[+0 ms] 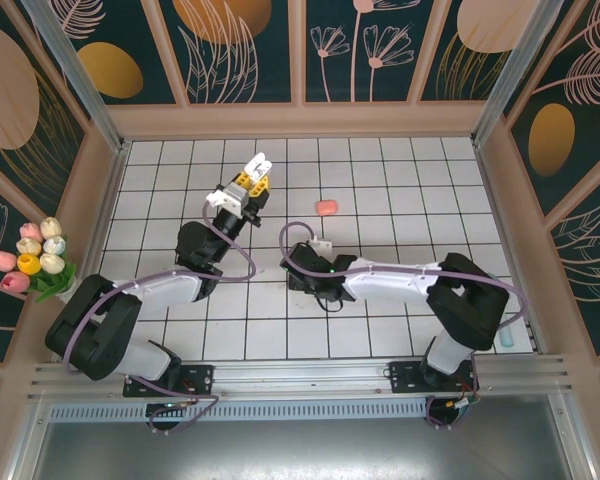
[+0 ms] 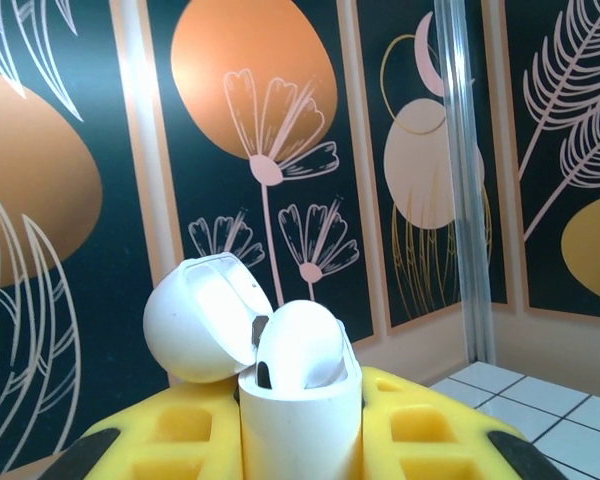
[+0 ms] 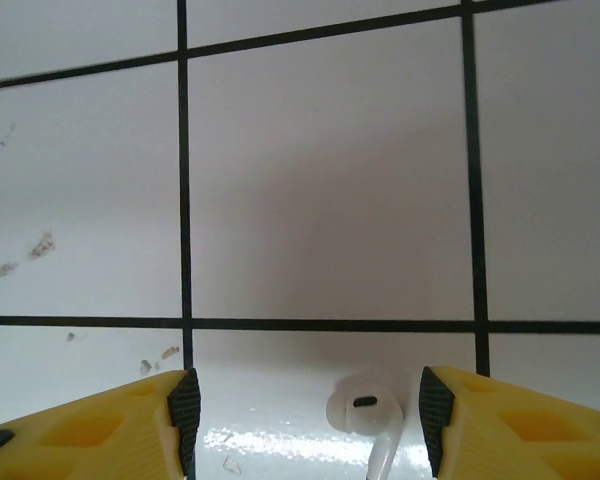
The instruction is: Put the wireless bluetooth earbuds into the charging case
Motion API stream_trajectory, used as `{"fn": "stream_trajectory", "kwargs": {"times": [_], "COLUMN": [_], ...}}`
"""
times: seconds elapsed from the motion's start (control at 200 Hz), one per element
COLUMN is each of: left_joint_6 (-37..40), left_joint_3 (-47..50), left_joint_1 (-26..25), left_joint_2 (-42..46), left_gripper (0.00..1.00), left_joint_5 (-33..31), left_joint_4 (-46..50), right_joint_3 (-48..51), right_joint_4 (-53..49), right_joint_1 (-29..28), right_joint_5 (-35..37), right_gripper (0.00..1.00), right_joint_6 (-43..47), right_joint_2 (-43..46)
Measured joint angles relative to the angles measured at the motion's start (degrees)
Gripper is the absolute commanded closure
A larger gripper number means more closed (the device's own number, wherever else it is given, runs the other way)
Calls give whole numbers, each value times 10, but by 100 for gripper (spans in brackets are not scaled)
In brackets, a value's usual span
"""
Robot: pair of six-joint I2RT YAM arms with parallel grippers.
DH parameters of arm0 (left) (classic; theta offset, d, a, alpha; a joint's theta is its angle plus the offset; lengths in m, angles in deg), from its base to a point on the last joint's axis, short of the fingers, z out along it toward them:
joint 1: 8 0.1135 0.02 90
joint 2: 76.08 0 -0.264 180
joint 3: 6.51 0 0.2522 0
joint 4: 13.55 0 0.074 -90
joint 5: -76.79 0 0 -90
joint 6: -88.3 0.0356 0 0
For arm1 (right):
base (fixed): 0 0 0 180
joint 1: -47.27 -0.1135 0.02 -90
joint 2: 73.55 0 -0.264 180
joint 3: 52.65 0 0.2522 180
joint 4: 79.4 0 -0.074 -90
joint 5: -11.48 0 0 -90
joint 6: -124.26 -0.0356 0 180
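Observation:
My left gripper (image 1: pixel 250 185) is raised over the back of the table and shut on the white charging case (image 2: pixel 300 420), which stands upright between its yellow fingers. The case lid (image 2: pixel 195 320) hangs open to the left. One white earbud (image 2: pixel 298 345) sits in the case's mouth. My right gripper (image 3: pixel 305 425) points down at the tiled floor, open. Another white earbud (image 3: pixel 365 412) lies on the tile between its pads, closer to the right pad (image 3: pixel 435 415) and touching neither. In the top view the right gripper (image 1: pixel 305 265) is at mid-table.
A small salmon-pink item (image 1: pixel 327 206) lies on the tiles beyond the right gripper. A bunch of tulips (image 1: pixel 35 255) stands at the left wall. Patterned walls close in three sides. A teal thing (image 1: pixel 507 340) sits at the right edge.

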Motion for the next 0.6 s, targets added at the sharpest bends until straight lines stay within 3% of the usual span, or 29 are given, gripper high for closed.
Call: {"fn": "stream_trajectory", "kwargs": {"times": [0.305, 0.601], "left_joint_6": [0, 0], "left_joint_3": [10, 12], "left_joint_1": [10, 10], "left_joint_2": [18, 18], "left_gripper": [100, 100], "left_joint_5": [-4, -4], "left_joint_4": [0, 0], "right_joint_3": [-20, -21], "right_joint_4": [-28, -43], "right_joint_1": [0, 0], "right_joint_5": [13, 13], "right_gripper": [39, 45], "right_joint_6": [59, 47], "right_joint_2": [-45, -70]}}
